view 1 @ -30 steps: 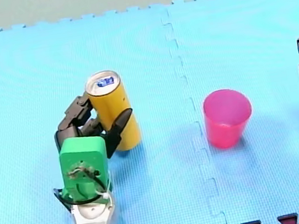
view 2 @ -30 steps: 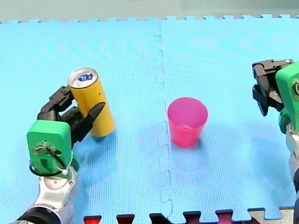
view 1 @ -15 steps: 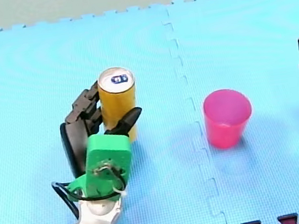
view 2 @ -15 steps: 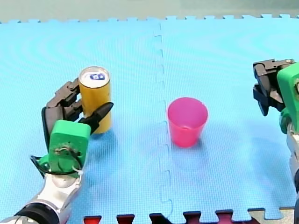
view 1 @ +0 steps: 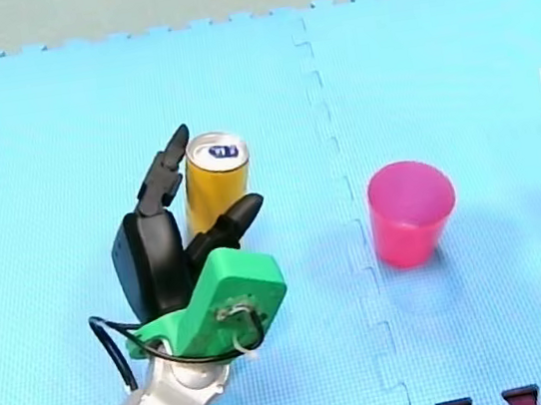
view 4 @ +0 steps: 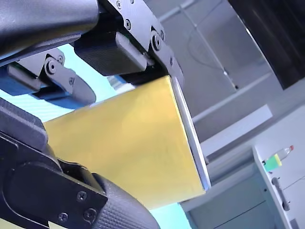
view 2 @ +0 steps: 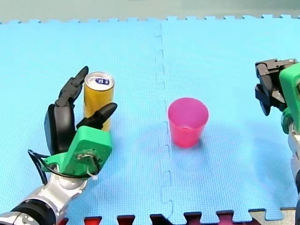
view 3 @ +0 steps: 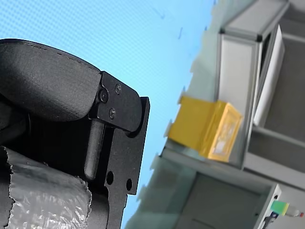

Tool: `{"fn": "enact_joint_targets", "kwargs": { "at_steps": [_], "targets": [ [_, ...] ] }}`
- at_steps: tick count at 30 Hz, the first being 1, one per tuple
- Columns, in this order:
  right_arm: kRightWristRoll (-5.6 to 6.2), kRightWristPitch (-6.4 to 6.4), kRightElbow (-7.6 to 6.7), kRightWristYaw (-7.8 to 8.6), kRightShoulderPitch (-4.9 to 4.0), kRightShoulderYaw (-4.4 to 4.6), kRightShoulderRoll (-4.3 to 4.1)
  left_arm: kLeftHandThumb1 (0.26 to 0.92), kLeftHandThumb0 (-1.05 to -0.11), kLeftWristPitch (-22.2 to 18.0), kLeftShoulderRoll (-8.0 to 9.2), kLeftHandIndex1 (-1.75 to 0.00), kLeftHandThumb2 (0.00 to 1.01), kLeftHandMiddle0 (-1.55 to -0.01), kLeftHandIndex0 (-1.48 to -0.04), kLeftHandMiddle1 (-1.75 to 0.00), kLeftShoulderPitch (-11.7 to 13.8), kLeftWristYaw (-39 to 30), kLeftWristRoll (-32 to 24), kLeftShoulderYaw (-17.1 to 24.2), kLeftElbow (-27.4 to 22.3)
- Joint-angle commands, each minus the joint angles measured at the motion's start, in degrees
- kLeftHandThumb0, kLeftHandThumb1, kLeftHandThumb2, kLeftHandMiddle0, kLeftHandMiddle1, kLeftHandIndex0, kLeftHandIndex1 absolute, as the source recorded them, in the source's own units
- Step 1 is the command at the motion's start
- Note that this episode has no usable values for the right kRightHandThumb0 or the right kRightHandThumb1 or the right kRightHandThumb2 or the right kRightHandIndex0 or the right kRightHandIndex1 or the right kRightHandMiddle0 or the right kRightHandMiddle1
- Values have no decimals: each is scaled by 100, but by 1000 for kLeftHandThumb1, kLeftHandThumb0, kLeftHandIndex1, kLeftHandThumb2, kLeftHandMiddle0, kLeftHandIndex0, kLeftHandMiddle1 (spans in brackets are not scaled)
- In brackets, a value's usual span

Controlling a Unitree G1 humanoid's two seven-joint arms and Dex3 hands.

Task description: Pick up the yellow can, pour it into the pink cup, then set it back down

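The yellow can (view 1: 216, 188) stands upright on the blue mat, left of centre, its silver top facing up. My left hand (view 2: 98, 89) brackets it: the fingers (view 1: 161, 173) stretch up along its left side and the thumb (view 1: 237, 217) lies against its front right. In the second wrist view the can (view 4: 124, 148) sits between this hand's black fingers. The pink cup (view 1: 412, 213) stands upright to the right of the can, a hand's width away. My right hand (view 2: 268, 89) hovers at the far right edge, holding nothing.
The blue foam mat (view 1: 56, 112) has a jigsaw seam (view 1: 322, 104) running front to back between can and cup. Red and dark tiles (view 2: 187, 219) line the front edge. A yellow box (view 3: 207, 126) sits on a grey shelf beyond the mat.
The can went from tilted to upright and shifted slightly right. My left hand's fingers uncurled from around it and now point up beside it. The right hand stayed still.
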Motion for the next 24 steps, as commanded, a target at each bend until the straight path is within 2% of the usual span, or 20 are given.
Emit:
{"fn": "enact_joint_targets", "kwargs": {
  "at_steps": [1,9,24],
  "targets": [
    [1,-24,-5,-18,-3,-4,-34,806,-1018,50,-15,0,1,-443,-402,0,-32,-72,-71,29,11],
    [-11,-24,-6,-28,-9,14,-49,844,-1048,80,-46,0,15,-421,-363,0,-46,-358,-300,147,19],
    [-29,22,-2,-53,-33,37,-53,863,-1048,-136,-101,0,12,-381,-316,0,-12,-1047,-720,426,9]
  ]
}}
